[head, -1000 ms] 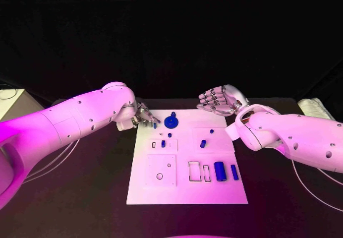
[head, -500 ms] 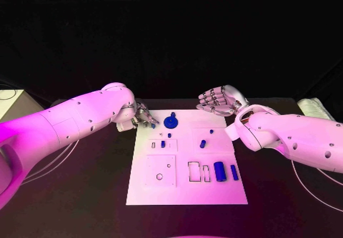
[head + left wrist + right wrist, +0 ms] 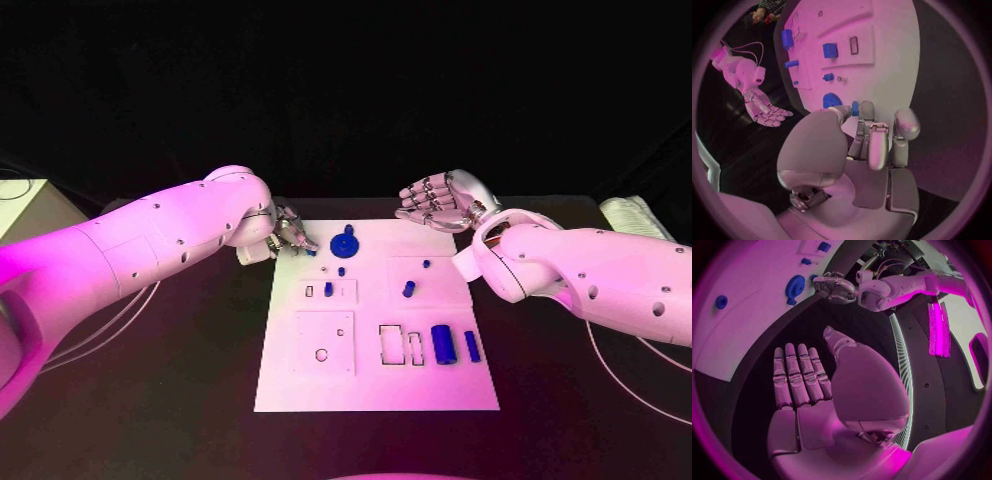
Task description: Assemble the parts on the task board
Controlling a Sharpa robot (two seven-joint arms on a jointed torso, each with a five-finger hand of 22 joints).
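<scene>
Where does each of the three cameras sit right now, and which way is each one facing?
Head view: on the robot's head, looking down at the white board on the black table; both arms reach in, left hand, right hand.
Left wrist view: behind the left hand, facing along the board; its fingers are at a small blue part.
Right wrist view: behind the right hand, its fingers flat and empty, beside the board.
Shared: each wrist view shows the other hand; all show the round blue part.

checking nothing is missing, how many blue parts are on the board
8: a round part, one beside the left hand, four small ones in the middle, two bars front right. The hand may hide more.
</scene>
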